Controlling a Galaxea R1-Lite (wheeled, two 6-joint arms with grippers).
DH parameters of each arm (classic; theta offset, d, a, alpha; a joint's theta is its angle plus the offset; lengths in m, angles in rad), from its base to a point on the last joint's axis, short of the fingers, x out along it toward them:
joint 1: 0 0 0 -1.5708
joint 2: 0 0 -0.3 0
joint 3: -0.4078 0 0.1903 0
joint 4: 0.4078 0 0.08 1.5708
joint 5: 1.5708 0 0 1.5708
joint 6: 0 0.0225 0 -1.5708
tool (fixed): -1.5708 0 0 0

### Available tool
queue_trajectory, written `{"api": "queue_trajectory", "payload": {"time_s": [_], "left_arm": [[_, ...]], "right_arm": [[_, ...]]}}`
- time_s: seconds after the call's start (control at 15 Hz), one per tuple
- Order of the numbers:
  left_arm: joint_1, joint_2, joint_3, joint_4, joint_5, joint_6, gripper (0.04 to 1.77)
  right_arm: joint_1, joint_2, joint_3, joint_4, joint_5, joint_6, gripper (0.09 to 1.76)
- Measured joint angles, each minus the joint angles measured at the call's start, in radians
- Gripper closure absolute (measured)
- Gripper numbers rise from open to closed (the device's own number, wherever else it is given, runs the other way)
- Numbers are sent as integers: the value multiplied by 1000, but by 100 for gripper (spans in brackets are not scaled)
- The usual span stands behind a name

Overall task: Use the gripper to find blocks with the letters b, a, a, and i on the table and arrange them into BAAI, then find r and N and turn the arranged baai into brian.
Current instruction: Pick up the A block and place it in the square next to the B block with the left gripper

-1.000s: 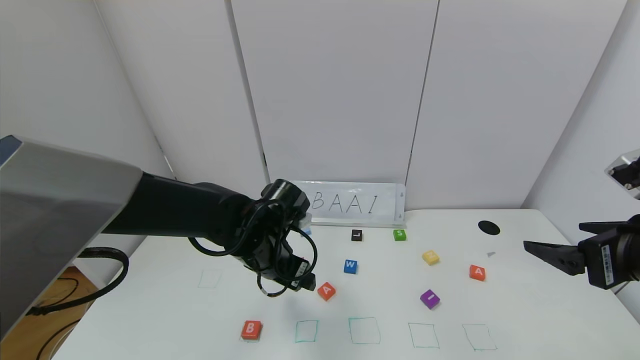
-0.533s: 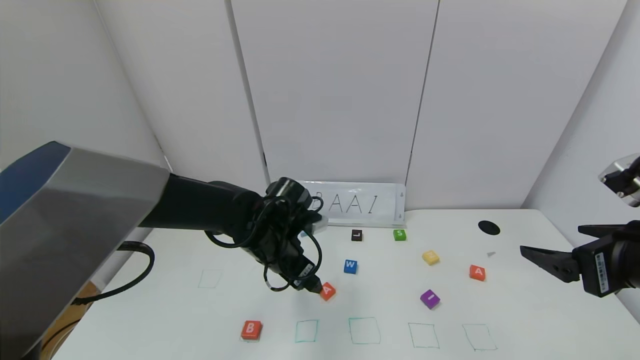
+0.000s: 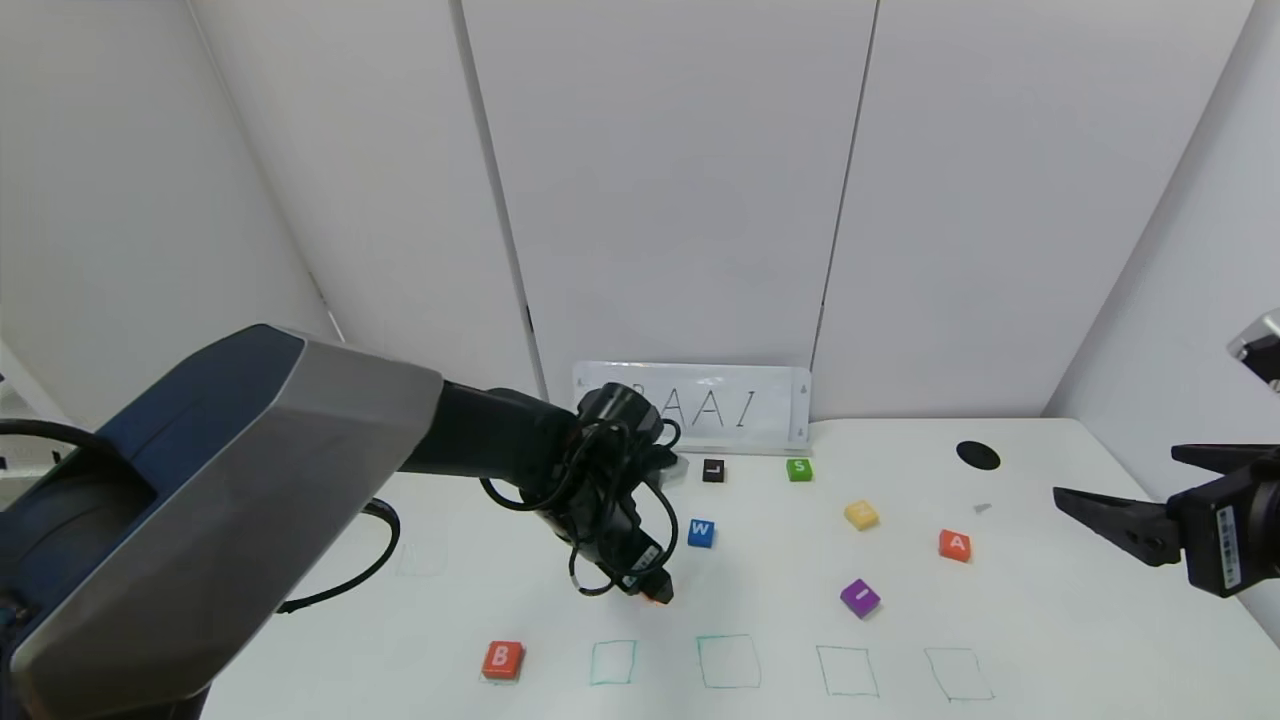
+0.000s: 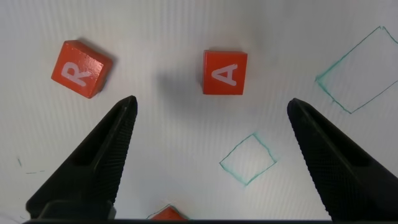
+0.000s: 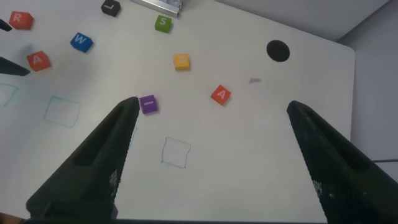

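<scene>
At lower left of the head view, the B block [image 3: 502, 659] sits in the first green square, so one letter is placed. Just right of it, my left gripper [image 3: 655, 592] has swung in over the past second and now covers the nearer A block [image 4: 224, 72], jaws spread wide and empty; the wrist view shows that A centred between them, with the R block [image 4: 80, 68] off to one side. I judge a grasp comes next. Right of centre on the counter [image 3: 1030, 640] lie the purple I block [image 3: 859, 597] and the second A block [image 3: 955, 545]. At far right my right gripper [image 3: 1120, 500] hovers released, idle.
</scene>
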Motion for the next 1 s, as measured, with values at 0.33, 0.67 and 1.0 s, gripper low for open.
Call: {"api": "queue_trajectory", "payload": {"time_s": [0.33, 0.67, 1.0], "left_arm": [[-17, 31, -3, -8, 11, -1, 9], [-17, 58, -33, -5, 13, 9, 9], [-27, 97, -87, 3, 16, 17, 9]], "right_arm": [[5, -10, 3, 0, 0, -1, 14], [15, -11, 6, 1, -5, 0, 14], [16, -15, 6, 0, -5, 0, 14]]}}
